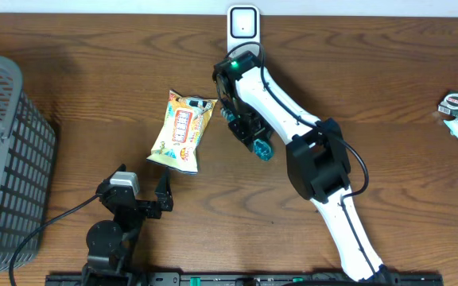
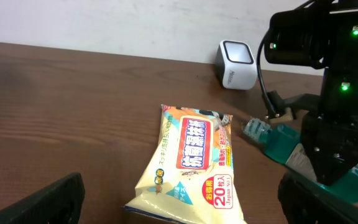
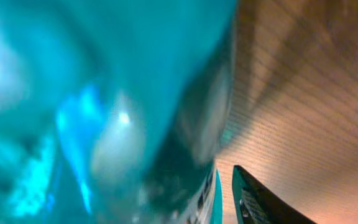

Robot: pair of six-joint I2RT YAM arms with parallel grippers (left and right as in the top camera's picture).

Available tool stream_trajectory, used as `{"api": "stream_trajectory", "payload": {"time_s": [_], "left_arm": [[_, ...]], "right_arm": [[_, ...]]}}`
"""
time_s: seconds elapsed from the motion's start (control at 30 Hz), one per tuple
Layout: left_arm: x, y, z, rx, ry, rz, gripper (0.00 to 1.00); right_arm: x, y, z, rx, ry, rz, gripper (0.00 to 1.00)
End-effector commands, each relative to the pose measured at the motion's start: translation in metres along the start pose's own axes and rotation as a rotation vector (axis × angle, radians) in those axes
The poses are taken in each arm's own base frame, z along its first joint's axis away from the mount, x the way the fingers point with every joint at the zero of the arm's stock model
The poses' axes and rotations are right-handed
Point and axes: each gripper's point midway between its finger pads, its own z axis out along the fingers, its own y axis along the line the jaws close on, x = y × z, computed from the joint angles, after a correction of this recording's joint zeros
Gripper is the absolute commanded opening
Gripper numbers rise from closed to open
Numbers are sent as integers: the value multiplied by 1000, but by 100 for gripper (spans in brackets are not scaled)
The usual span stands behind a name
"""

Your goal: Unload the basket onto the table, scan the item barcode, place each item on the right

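The thing in hand appears to be the teal item (image 1: 261, 148), a small translucent container with what looks like a ribbed cap, lying near the middle of the counter (image 1: 388, 56) with the scanner (image 1: 243, 24) at its 12 o'clock against the far edge. The right gripper (image 1: 246, 131) sits right at it. Its wrist view is filled with blurred teal and shows one dark finger beside it, but whether the jaws have actually clamped cannot be told. The left gripper (image 1: 143, 189) rests at about 7 o'clock on the counter with its jaws spread wide and nothing between them. It faces the yellow wipes pack (image 1: 183, 131), which lies flat at the teal item's 9 o'clock, apart from it. Judged by its look, the teal item should be light and fairly stiff, but smooth and rounded — likely to slip or roll under a shallow pinch. A hold across the middle of the body, not on the cap, seems soundest, with the fingers kept off any label so the code can face the scanner. No barcode can be made out in any view, so which side to present is uncertain. The wipes pack, by contrast, looks soft and floppy.
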Motion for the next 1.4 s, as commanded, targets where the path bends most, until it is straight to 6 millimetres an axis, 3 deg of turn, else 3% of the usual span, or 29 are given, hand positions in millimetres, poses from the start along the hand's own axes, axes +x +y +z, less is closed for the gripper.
{"api": "stream_trajectory", "payload": {"time_s": [0.0,0.33,0.43,0.57,0.73,0.93,1.17,1.27,1.33,1.37], "left_arm": [[13,2,1,-5,39,7,98],[13,2,1,-5,39,7,98],[13,2,1,-5,39,7,98],[13,2,1,-5,39,7,98],[13,2,1,-5,39,7,98],[13,2,1,-5,39,7,98],[13,2,1,-5,39,7,98],[13,2,1,-5,39,7,98],[13,2,1,-5,39,7,98],[13,2,1,-5,39,7,98]], "right_arm": [[2,-3,1,-31,12,50,44],[2,-5,6,-33,19,55,42],[5,-2,14,-49,41,54,39],[13,0,23,-56,83,59,29],[14,0,24,-56,89,68,27],[1,-1,23,-59,33,49,23],[-20,0,8,-51,-74,-189,18],[-30,0,3,-43,-117,-248,25],[-32,0,2,-42,-129,-247,43],[-32,-1,1,-42,-131,-243,46]]}}
